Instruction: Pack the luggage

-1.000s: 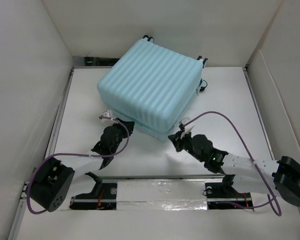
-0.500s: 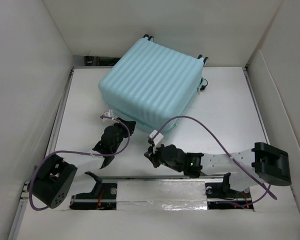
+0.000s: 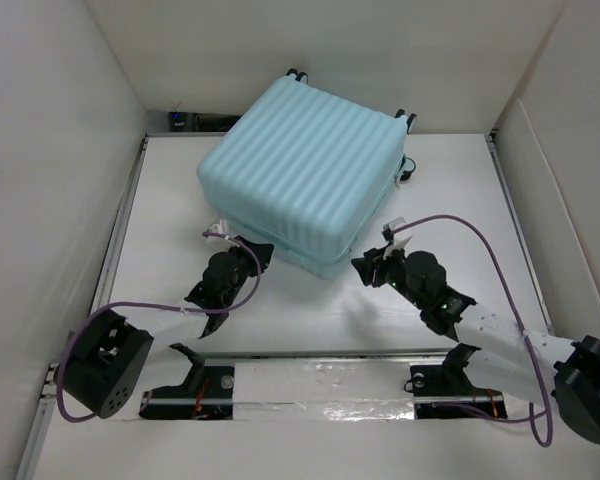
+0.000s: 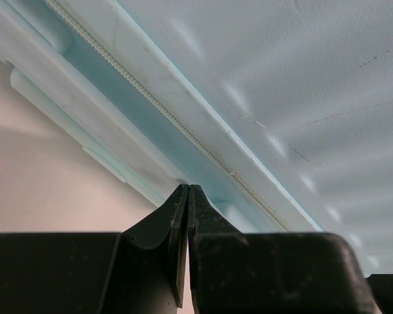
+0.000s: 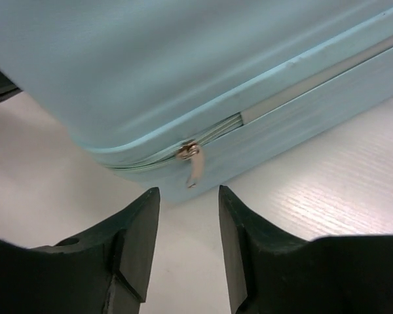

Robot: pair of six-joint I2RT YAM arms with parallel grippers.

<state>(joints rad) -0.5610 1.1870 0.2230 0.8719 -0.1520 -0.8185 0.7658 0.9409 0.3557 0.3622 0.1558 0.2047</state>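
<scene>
Lying closed on the white table, the luggage is noted in the top view toward the back centre, ribbed shell upward, with caster wheels at its far edge. The left gripper is placed against the case's near-left side; the right gripper is held just beside the near corner on the right. In the left wrist view, the left gripper is seen fully closed, fingertips pressed together with nothing visible between them, and the tips are set right at the shell below the zipper track, which runs diagonally across the luggage. In the right wrist view, the right gripper is recorded as parted to a moderate gap, empty, with both fingers low over the table. A metal zipper pull is observed hanging at the rounded corner seam of the luggage, just beyond the gap and not touched.
</scene>
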